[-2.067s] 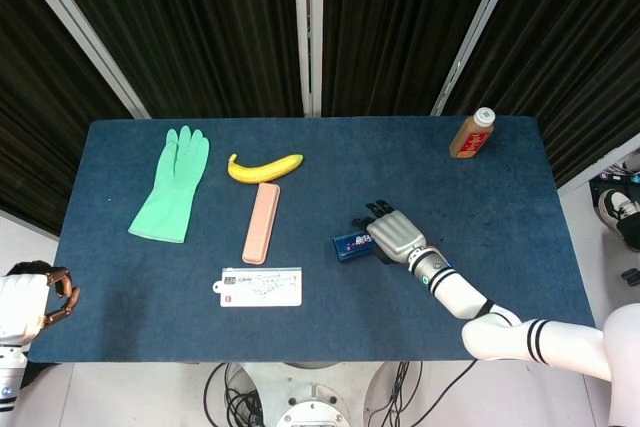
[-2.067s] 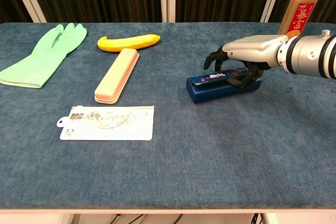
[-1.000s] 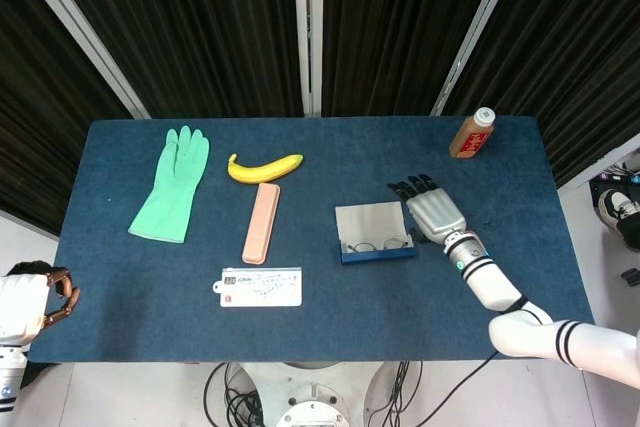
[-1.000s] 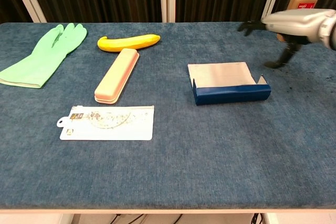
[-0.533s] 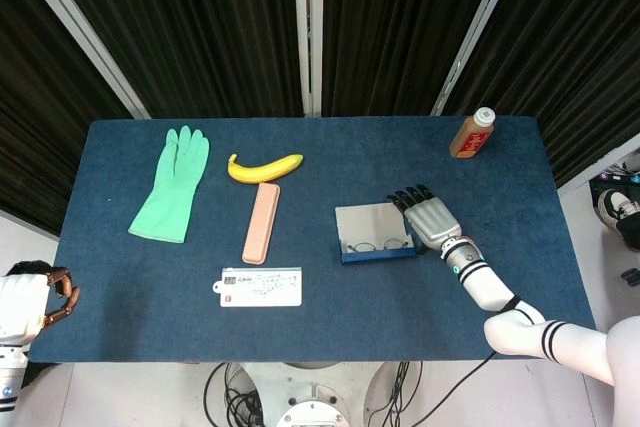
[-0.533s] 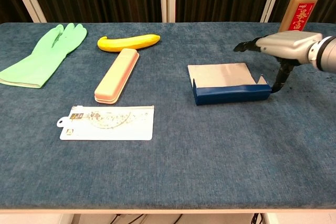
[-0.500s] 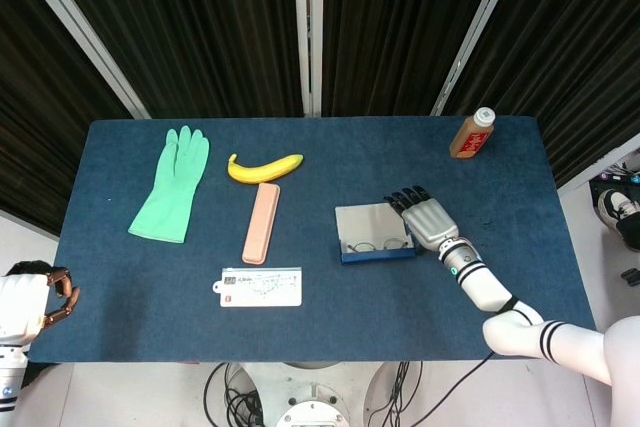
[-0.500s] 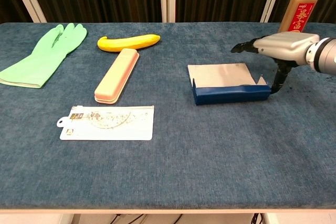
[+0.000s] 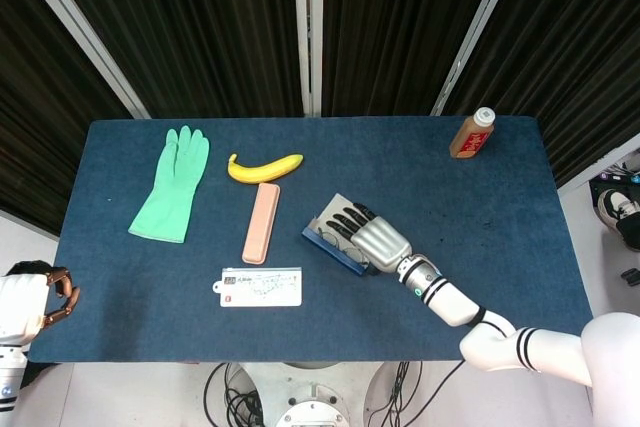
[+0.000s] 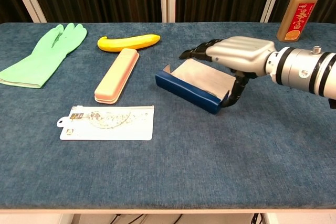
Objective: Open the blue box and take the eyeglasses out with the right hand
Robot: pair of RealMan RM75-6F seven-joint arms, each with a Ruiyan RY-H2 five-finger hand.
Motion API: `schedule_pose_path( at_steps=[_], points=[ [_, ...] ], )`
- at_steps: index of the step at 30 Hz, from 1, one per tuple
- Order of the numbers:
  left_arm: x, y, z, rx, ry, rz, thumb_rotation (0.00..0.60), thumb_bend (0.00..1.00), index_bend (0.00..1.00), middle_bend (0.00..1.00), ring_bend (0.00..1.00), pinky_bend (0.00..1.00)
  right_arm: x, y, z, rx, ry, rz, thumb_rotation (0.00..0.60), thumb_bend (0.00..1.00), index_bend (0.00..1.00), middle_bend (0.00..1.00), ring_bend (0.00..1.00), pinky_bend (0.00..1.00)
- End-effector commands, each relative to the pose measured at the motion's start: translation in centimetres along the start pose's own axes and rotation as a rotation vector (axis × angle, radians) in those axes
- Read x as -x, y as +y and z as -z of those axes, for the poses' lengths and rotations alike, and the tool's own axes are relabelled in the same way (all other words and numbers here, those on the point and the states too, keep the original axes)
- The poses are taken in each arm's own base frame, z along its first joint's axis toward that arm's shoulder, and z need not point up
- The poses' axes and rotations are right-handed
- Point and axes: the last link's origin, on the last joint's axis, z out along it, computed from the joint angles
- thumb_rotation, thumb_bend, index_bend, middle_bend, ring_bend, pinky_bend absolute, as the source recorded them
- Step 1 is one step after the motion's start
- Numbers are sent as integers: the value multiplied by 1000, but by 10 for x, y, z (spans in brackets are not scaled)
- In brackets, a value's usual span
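Observation:
The blue box (image 9: 322,240) lies open near the table's middle, turned at a slant, its pale lid (image 10: 202,75) folded back flat. My right hand (image 9: 372,238) rests over the box's right part with fingers spread across the inside. Its thumb (image 10: 235,92) reaches down to the right end of the blue box (image 10: 186,92) front wall. In the chest view the right hand (image 10: 239,53) shows from the side. The eyeglasses are partly hidden under the fingers. My left hand (image 9: 55,294) hangs off the table's near left corner, fingers curled in, holding nothing.
A green rubber glove (image 9: 172,185), a banana (image 9: 265,167), a pink case (image 9: 262,222) and a clear pouch (image 9: 261,287) lie left of the box. A brown bottle (image 9: 472,133) stands at the far right corner.
The right hand moved left from beside the box's right end onto it. The box slid left and turned to a slant. The eyeglasses, visible before, are now partly covered.

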Motion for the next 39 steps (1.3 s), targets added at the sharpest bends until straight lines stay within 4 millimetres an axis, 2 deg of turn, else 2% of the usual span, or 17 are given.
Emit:
schedule_pose_path(
  at_steps=[1, 3, 5, 9, 15, 18, 23, 27, 34, 39],
  points=[
    [0, 0, 0, 1, -1, 3, 600, 373, 664, 666, 429, 370, -4, -14, 3, -70, -51, -10, 600, 70, 0, 148, 0, 0],
    [0, 0, 0, 2, -3, 3, 600, 373, 664, 666, 428, 370, -7, -19, 4, -99, -81, -17, 600, 141, 0, 158, 0, 0],
    [0, 0, 0, 3, -4, 4, 600, 372, 664, 666, 429, 370, -10, -23, 1, -117, -95, -20, 600, 255, 0, 169, 0, 0],
    [0, 0, 0, 3, -4, 2, 600, 373, 664, 666, 429, 370, -16, -34, -13, -138, -90, -34, 600, 446, 0, 194, 0, 0],
    [0, 0, 0, 2, -4, 4, 600, 373, 664, 666, 428, 370, -20, -56, -35, -182, -76, -19, 600, 517, 0, 200, 0, 0],
    [0, 0, -1, 2, -5, 5, 600, 373, 664, 666, 429, 370, -17, -57, -44, -173, -94, 8, 600, 526, 0, 217, 0, 0],
    [0, 0, 0, 3, -7, 9, 600, 372, 663, 666, 429, 370, -16, -39, -58, -91, -113, 65, 600, 555, 0, 237, 0, 0],
    [0, 0, -1, 3, -8, 9, 600, 373, 663, 665, 429, 370, -21, -22, -59, -25, -114, 64, 600, 583, 0, 254, 0, 0],
    [0, 0, -1, 4, -8, 5, 600, 373, 663, 666, 428, 370, -28, 19, -47, 114, -131, 56, 600, 592, 0, 268, 0, 0],
    [0, 0, -1, 3, -7, 0, 600, 373, 663, 666, 428, 370, -27, 46, -31, 198, -168, 38, 600, 593, 0, 288, 0, 0]
  ],
)
